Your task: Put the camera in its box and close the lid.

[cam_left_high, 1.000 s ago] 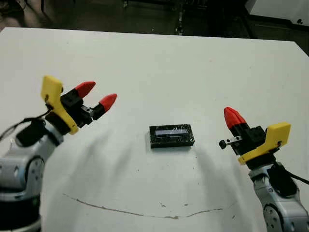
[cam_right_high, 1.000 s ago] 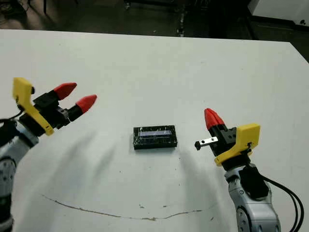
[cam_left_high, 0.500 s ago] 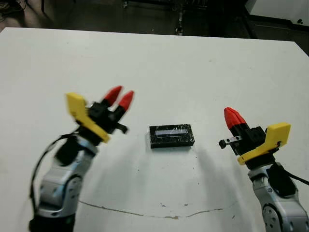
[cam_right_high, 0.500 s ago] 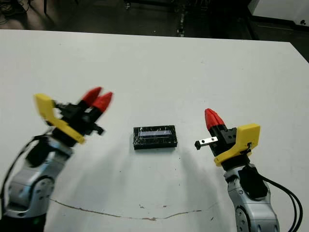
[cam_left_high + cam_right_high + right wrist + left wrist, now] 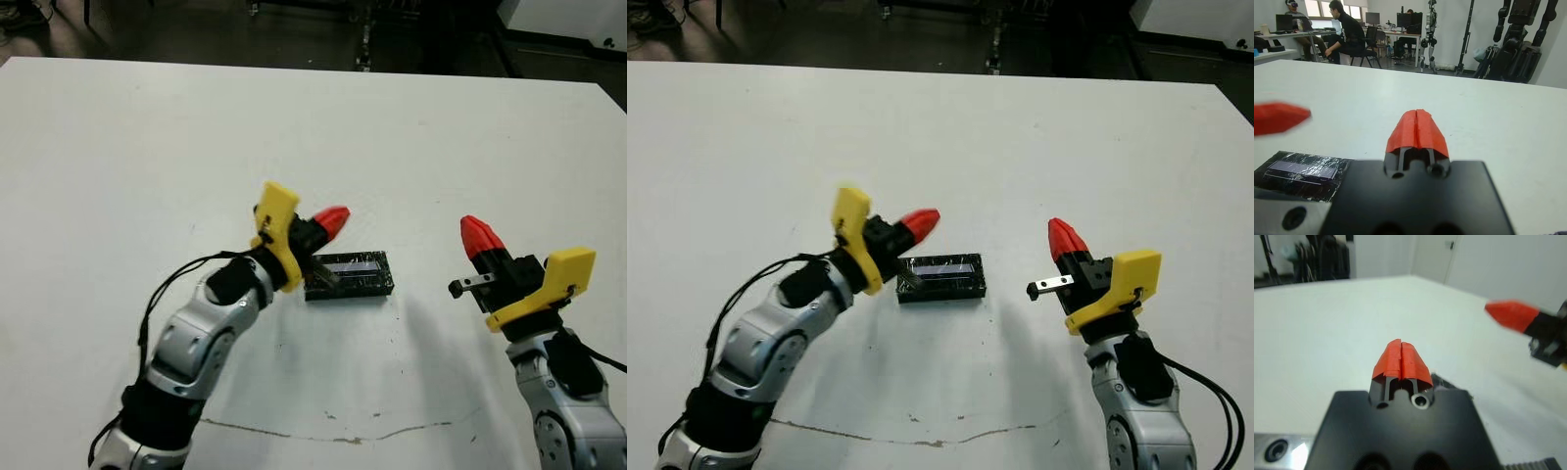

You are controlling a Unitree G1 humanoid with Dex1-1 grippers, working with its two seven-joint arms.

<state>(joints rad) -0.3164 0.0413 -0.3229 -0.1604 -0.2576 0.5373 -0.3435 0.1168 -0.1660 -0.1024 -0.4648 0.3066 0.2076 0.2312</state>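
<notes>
Camera and tray cannot be seen anywhere: on the white bench (image 5: 147,127) lies only one black rectangular block, which I take to be the lid (image 5: 350,275) seated over its box, a pale strip along its top. If so, the camera is already inside and the closing looks done or nearly done; perhaps a last press remains. Left end effector (image 5: 331,221) hangs just over the lid's left end, its red fingers pressed together, empty. Right end effector (image 5: 479,237) waits well apart to the right, likewise clenched on nothing.
</notes>
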